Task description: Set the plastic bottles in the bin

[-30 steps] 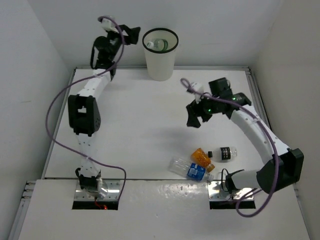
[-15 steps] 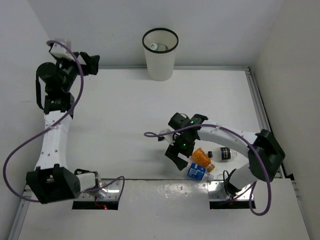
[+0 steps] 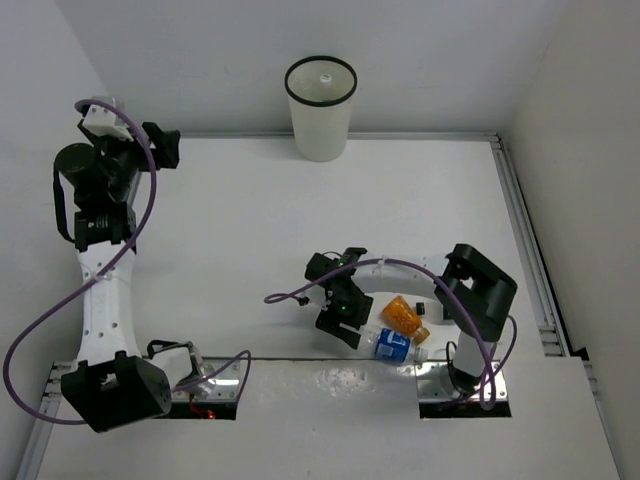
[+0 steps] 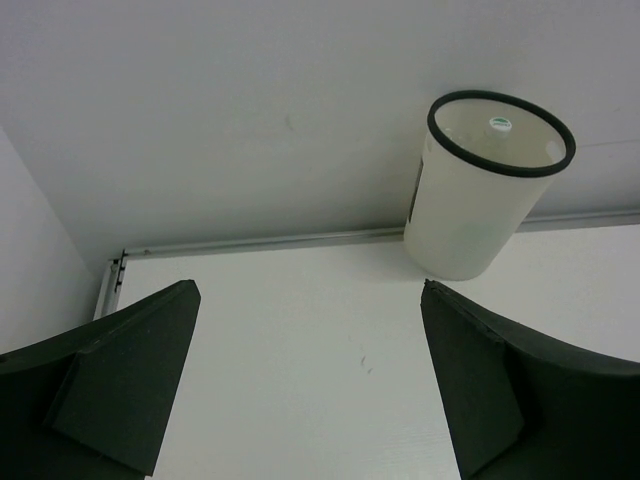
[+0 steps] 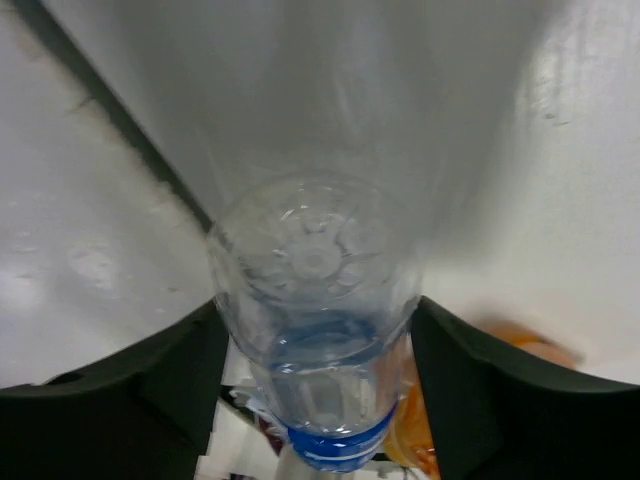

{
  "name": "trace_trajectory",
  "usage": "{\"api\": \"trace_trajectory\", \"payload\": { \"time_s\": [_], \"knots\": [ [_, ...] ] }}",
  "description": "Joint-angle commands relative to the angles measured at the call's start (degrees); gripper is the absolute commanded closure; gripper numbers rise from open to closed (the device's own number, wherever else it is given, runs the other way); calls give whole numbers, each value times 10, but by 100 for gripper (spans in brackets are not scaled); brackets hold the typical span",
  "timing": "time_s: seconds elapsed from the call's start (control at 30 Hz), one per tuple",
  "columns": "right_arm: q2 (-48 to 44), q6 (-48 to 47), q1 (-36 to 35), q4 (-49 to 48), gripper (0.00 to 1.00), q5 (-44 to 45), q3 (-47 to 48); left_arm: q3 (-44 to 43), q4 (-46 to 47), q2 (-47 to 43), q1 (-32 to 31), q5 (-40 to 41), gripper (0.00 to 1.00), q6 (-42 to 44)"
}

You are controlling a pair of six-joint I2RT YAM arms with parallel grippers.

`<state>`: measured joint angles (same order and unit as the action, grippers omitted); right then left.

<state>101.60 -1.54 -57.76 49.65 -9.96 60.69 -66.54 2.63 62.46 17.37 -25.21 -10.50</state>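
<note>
- Contact first: right gripper (image 5: 315, 325) straddles the clear blue-labelled bottle (image 5: 315, 265), one finger (image 5: 150, 390) either side of the body near its base. Spread to about bottle width; cannot tell whether pressing or only flanking. No dent visible in the wall.
- Bottle lying on its side at the near edge of the table (image 3: 250, 230), base toward the wrist camera, cap end away. Orange bottle (image 3: 403, 314) just beside it, possibly touching.
- Handling, as judgement: looks empty, so light; thin clear wall likely to buckle under a hard squeeze; smooth and round, prone to roll or squirt out of a loose pinch.
- Best hold probably mid-body over the label, jaws across the axis, moderate force.
- Bin (image 3: 320, 125) upright at the far edge, well apart; one cap showing inside.
- Left gripper (image 4: 310, 290) raised at far left, spread wide, holding nothing, facing the bin.
</note>
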Motion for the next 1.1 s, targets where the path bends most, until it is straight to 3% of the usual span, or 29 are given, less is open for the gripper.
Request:
{"api": "trace_trajectory", "payload": {
  "time_s": [0.0,0.17,0.2,0.23,0.27,0.33,0.37,0.43,0.53,0.57,0.6,0.63,0.7,0.8,0.87,0.9,1.0,1.03,1.07],
  "knots": [
    [8,11,-2,-19,34,60,26,10,1,-3,8,-10,0,5],
    [47,-3,-16,12,35,73,39,29,19,-3,8,-10,0,5],
    [47,-3,-19,14,41,73,31,29,19,-3,14,-10,0,10],
    [40,-7,-21,8,65,79,29,34,19,-3,14,-10,0,10],
    [34,-11,-23,1,75,83,29,34,19,-3,14,-10,0,10],
    [13,-26,-10,-3,94,95,43,45,26,-3,14,-10,0,15],
    [8,-49,-5,9,98,93,54,45,32,-3,14,-17,0,15],
    [-2,-56,42,19,100,65,147,60,49,2,14,-33,0,9],
    [44,-44,126,64,100,26,424,75,81,7,8,-45,0,-10],
    [74,-37,144,65,100,18,477,75,87,7,8,-45,0,-19],
    [99,-28,196,57,100,-12,573,75,97,7,0,-45,0,-27],
    [109,9,214,29,100,-21,658,80,98,15,-5,-50,0,-27],
    [105,60,278,-77,100,-30,675,86,106,21,-12,-50,0,-32],
    [48,122,330,-492,100,-18,549,92,122,28,-17,-55,0,-45],
    [50,129,356,-622,100,39,483,92,128,42,-32,-55,0,-45],
    [68,133,360,-771,100,54,467,92,128,43,-32,-55,0,-50],
    [147,180,385,-887,100,92,511,97,134,56,-44,-55,0,-56],
    [186,179,389,-881,100,107,588,97,134,62,-44,-55,0,-56],
    [196,181,389,-881,100,116,607,97,134,62,-50,-55,0,-56]
  ]
}}
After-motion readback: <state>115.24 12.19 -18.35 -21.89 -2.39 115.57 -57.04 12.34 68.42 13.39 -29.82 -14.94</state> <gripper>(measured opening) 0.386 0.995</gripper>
